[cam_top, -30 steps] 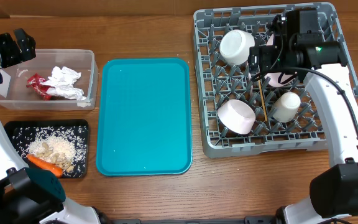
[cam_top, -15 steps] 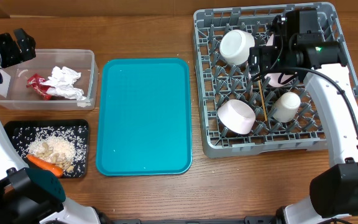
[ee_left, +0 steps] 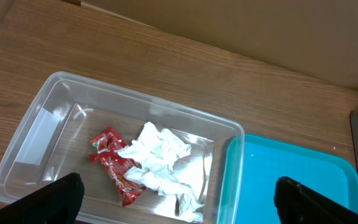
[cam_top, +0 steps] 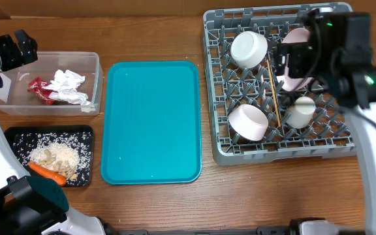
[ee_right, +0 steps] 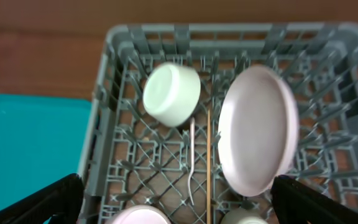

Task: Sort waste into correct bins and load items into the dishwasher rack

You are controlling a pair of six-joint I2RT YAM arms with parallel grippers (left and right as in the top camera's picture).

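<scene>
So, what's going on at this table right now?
Sorting looks about finished. The plate, white bowl, pink bowl, cup, fork and stick sit in the rack, below the right end effector, which is open and empty. The wrappers and napkins lie in the clear tub by the open left end effector; carrot and rice are in the black tray.

I can't read any text, number or brand in any of my feeds. The red-and-silver wrappers (ee_left: 112, 167) in the clear tub (ee_left: 27, 155), lower left of the left wrist view, are too crumpled and small for me to read any print.
</scene>
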